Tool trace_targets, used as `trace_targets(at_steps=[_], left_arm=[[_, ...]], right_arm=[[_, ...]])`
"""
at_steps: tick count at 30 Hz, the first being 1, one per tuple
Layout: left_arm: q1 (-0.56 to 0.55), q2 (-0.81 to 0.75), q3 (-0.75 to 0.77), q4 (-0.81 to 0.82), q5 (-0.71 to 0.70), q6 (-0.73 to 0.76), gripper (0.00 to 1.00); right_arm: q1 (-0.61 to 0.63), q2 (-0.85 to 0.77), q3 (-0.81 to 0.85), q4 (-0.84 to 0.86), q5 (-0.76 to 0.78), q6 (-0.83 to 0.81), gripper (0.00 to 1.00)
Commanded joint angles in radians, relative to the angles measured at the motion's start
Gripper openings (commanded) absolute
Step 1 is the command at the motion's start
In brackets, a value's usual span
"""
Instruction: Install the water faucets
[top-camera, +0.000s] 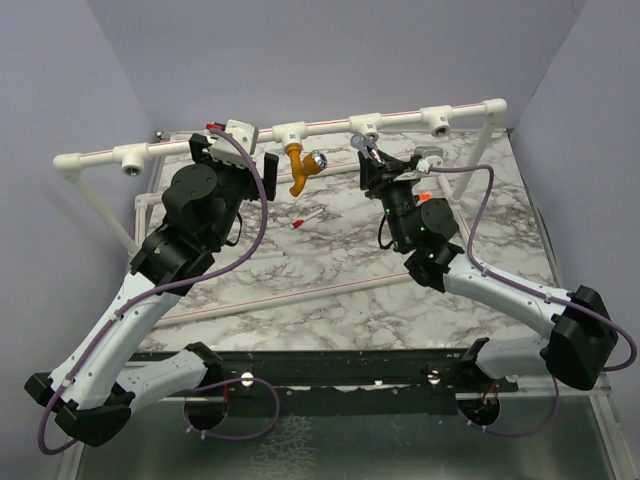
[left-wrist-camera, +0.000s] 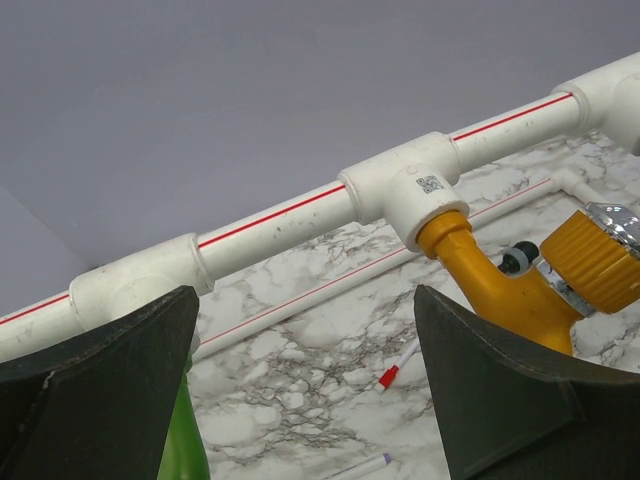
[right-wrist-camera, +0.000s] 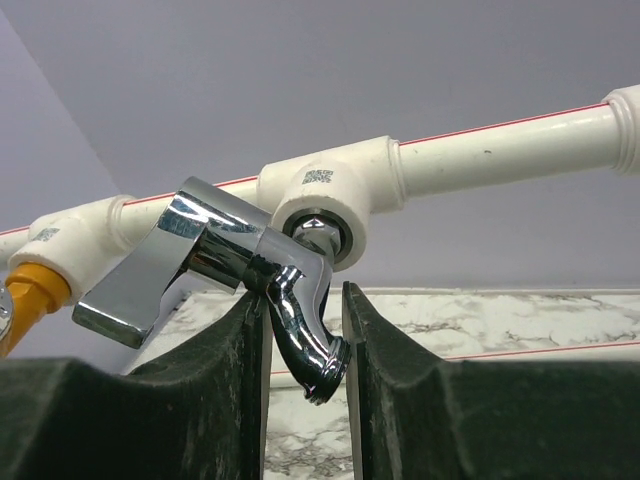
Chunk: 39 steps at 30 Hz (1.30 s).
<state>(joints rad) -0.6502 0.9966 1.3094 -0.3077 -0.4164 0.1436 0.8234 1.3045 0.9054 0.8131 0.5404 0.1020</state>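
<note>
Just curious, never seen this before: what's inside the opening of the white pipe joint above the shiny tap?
The chrome faucet's inlet end sits in the tee joint's mouth, held by the right pincer. How far it reaches inside is hidden by the joint's wall.

Shows mirror-polished chrome on the grey metal faucet (right-wrist-camera: 220, 250), a smooth satin skin on the mustard-orange plastic faucet (left-wrist-camera: 490, 285), matt white plastic along the long pipe rail (left-wrist-camera: 270, 228), a smooth marble-patterned worktop (top-camera: 400, 300).

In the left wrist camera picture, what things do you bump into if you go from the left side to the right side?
green faucet → red-tipped stick → orange faucet
</note>
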Motion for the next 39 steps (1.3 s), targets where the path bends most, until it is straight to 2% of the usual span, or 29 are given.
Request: trace_targets(at_steps=[1, 8, 19, 29, 35, 39], left_arm=[[-0.008, -0.008, -0.013, 0.018, -0.030, 0.011, 0.90], [-0.007, 0.001, -0.010, 0.018, -0.032, 0.010, 0.90], [-0.008, 0.007, 0.003, 0.010, -0.044, 0.011, 0.90], [-0.008, 0.017, 0.008, 0.010, -0.039, 0.008, 0.90], [-0.008, 0.014, 0.007, 0.010, -0.039, 0.007, 0.90], [-0.008, 0.012, 0.005, 0.010, -0.041, 0.010, 0.90]], right_arm=[[0.003, -0.020, 0.006, -0.062, -0.008, -0.121, 0.18], [0.003, -0.052, 0.024, -0.124, -0.051, -0.282, 0.45], [0.003, -0.100, 0.071, -0.267, -0.164, -0.538, 0.70], [0.002, -0.047, 0.106, -0.224, -0.152, -0.833, 0.74], [0.003, 0.008, 0.146, -0.180, -0.157, -0.917, 0.73], [0.003, 0.035, 0.175, -0.168, -0.174, -0.927, 0.68]])
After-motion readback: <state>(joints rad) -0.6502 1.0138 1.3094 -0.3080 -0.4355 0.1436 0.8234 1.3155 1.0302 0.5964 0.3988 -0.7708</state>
